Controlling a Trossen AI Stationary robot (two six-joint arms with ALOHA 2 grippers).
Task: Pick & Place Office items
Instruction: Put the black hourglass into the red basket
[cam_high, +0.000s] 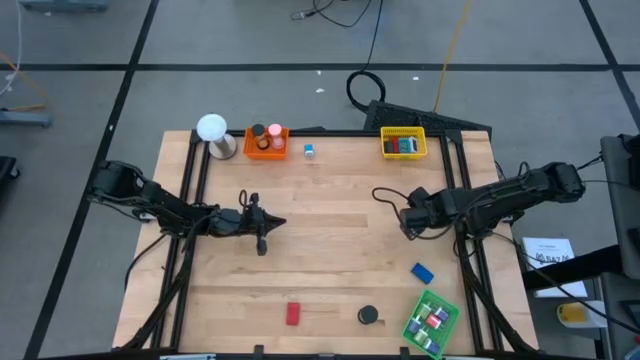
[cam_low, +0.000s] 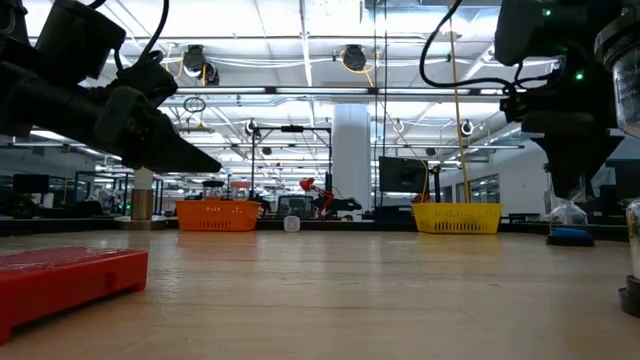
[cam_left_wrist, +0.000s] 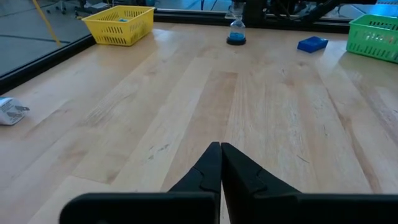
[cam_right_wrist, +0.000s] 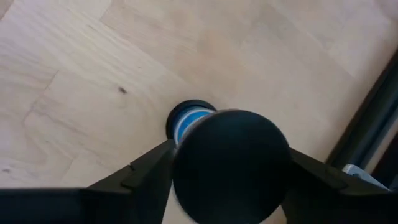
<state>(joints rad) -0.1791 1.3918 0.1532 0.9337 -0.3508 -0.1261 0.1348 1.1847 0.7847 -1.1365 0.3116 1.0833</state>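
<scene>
Reaching down, right tool (cam_high: 409, 220) closing on a black-capped item (cam_right_wrist: 230, 163); left tool (cam_left_wrist: 221, 155) together, low over the table (cam_left_wrist: 280, 93).

overhead, table-level, 2 wrist views — close

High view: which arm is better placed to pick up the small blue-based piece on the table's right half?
Right. The right gripper sits directly over the small piece, which shows between its fingers in the right wrist view. The left gripper is shut and hangs over the table's left half, far from it.
</scene>
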